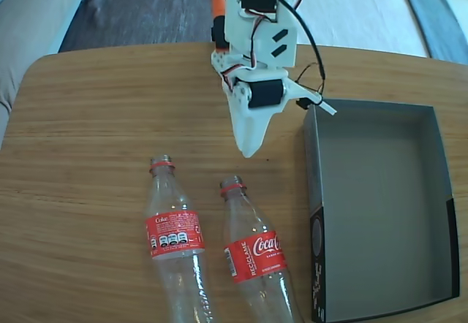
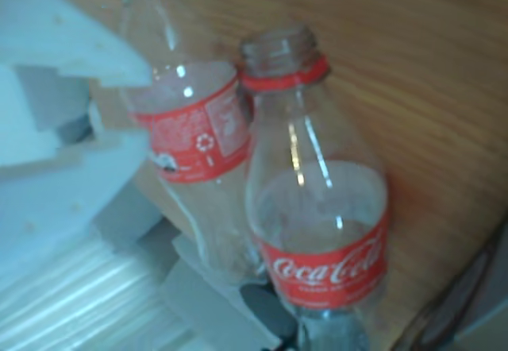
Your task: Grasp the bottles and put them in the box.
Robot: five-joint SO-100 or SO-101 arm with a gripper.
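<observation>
Nearest cam: 2 bottles lying flat on the wood table [image 1: 88, 118], necks pointing far. Right bottle [image 1: 255, 261], Coca-Cola script up, sits just left of the box [image 1: 439, 191]; left bottle [image 1: 172, 239] beside it, small gap between them. Box open, nothing inside, at table's right side. Gripper [image 1: 249, 147] hovers above table, far of the bottle necks, holding nothing. Jaws: can't tell if spread or closed. Wrist view shows both bottles [image 2: 317, 208] [image 2: 186, 129] close.

White printed arm [image 1: 257, 38] with black servos, black and red cables, tapering white claw [image 1: 249, 150].
</observation>
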